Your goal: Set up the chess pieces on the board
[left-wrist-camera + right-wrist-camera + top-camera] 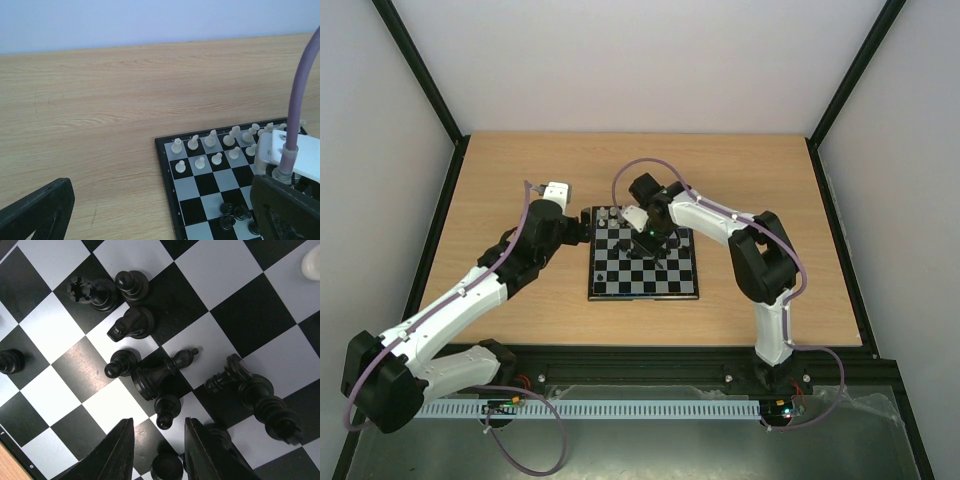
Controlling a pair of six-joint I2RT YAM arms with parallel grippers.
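Hovering over the black-and-grey checkered chessboard [643, 296] on the wooden table [520, 170]: right gripper [159, 425], jaws part-spread, pinching nothing, above toppled black chessmen [150, 377]. White chessmen [210, 140] line its far edge. Left gripper [162, 182] jaws spread wide.

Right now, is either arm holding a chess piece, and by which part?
Nothing is held. The right fingers stand apart above the black pieces; one piece sits in their gap, touched by neither. The left fingers are open beside the board.

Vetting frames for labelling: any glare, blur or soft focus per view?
Top view: even light, board sharp but small. Left wrist: white pieces crisp, near finger soft. Right wrist: sheen on dark squares, black pieces sharp.
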